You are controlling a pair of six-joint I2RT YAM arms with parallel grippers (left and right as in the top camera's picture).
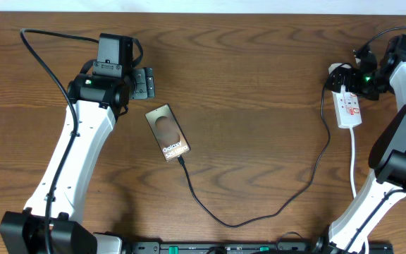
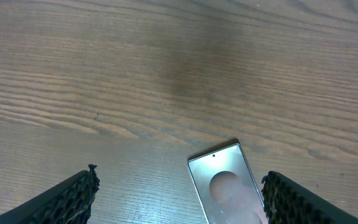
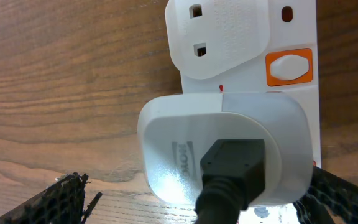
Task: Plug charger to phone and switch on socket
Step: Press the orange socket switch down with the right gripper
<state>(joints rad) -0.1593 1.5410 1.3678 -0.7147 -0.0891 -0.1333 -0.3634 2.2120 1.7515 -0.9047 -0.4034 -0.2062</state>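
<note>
The bronze-brown phone [image 1: 168, 132] lies flat left of the table's middle; its top end also shows in the left wrist view [image 2: 224, 186]. The black charger cable [image 1: 259, 212] meets the phone's lower end with its tip and loops right up to a white adapter [image 3: 222, 143] seated in the white socket strip [image 1: 349, 107]. An orange-framed switch [image 3: 289, 66] sits on the strip beside the adapter. My left gripper [image 1: 143, 83] is open and empty, just up-left of the phone. My right gripper [image 1: 344, 79] is open, its fingers either side of the adapter [image 3: 194, 202].
The strip's white cord [image 1: 353, 159] runs down toward the right arm's base. A second, empty outlet [image 3: 219, 37] shows on the strip beyond the adapter. The phone and its cable lie on the wooden tabletop [image 1: 259, 85] between the two arms.
</note>
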